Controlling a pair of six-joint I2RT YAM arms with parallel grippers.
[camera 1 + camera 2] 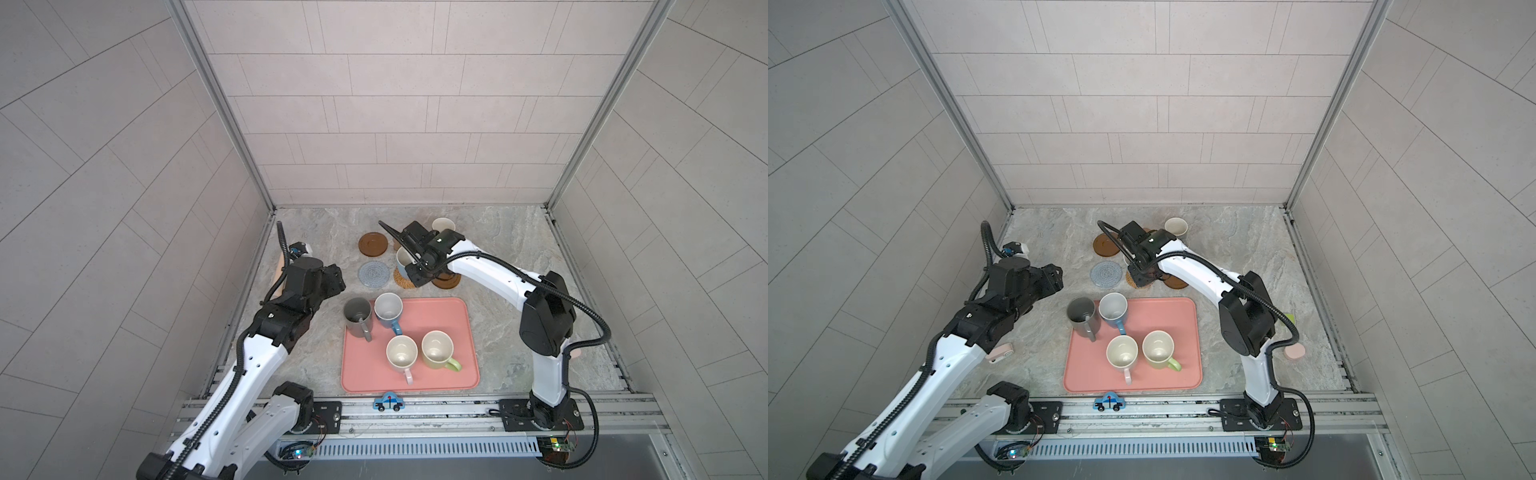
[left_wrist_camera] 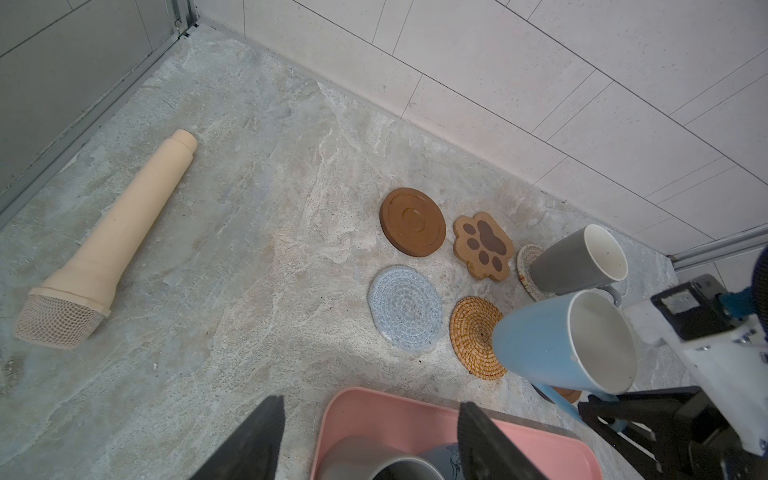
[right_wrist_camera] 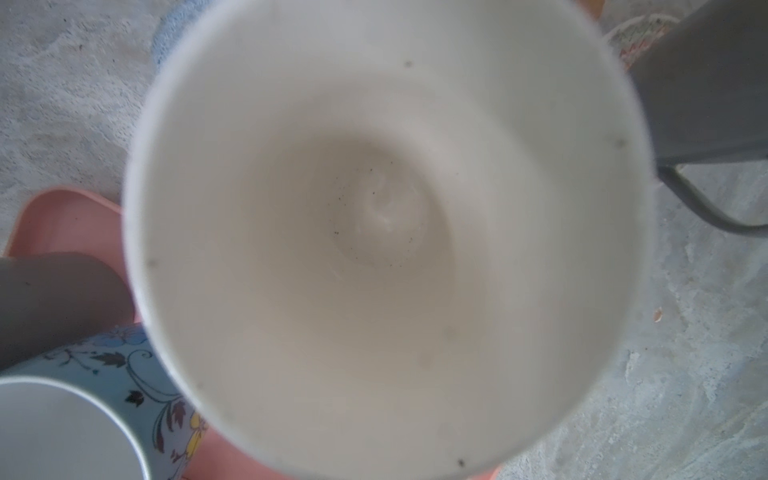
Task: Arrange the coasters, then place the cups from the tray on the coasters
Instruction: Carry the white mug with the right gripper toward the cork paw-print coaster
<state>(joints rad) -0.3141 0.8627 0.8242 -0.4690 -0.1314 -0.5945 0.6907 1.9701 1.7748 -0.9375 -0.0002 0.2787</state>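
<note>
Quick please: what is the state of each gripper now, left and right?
Left gripper: open, holding nothing, above the tray edge.
Right gripper: shut on the handle of the plain blue mug, near the rattan coaster.

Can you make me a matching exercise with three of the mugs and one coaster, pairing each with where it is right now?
1. plain blue mug
2. short grey mug
3. yellow-green mug
4. grey-blue woven coaster

A. nothing on it
B. standing on the tray
C. held in the jaws of the right gripper
D. standing on the cream woven coaster

Pairs: 1-C, 2-D, 3-B, 4-A
</note>
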